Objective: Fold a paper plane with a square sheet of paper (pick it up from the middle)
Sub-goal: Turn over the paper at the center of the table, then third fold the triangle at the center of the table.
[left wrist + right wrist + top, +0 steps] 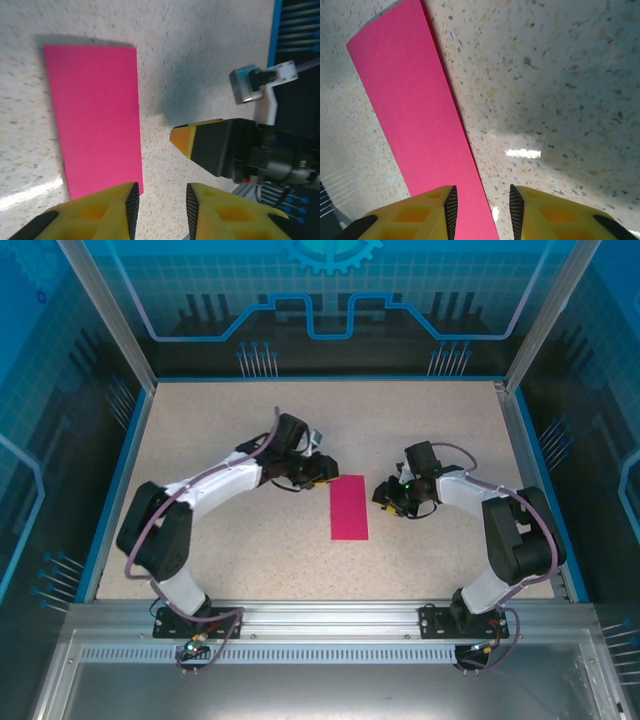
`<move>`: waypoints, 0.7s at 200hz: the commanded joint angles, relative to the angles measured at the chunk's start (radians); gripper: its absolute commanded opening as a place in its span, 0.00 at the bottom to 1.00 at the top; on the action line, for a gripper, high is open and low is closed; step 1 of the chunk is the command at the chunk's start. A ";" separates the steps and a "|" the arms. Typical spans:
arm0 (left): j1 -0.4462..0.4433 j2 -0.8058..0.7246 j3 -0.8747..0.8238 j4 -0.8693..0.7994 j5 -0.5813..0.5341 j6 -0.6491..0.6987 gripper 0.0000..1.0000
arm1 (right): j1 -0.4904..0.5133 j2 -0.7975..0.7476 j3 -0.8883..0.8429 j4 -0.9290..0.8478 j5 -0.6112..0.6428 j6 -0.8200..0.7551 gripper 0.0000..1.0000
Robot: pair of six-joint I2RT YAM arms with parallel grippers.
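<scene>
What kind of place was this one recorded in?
Probably a lab robot cell: a speckled table fenced by aluminium posts and blue printed panels, left arm and right arm bolted to a rail, pink paper between them.

Smooth, matt magenta sheet of paper (349,507) lies on a speckled beige table (220,420), stone-like, with a faint sheen. At 6 o'clock, a silvery metal rail (320,615). At 12 o'clock, glossy blue panels (330,290). The left gripper (160,205) has matt yellow plastic fingers (95,217) with black ribbed pads (132,207).
</scene>
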 commanded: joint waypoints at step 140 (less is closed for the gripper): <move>-0.041 0.282 0.106 0.021 -0.037 -0.029 0.26 | 0.083 0.111 0.018 0.047 -0.139 -0.089 0.41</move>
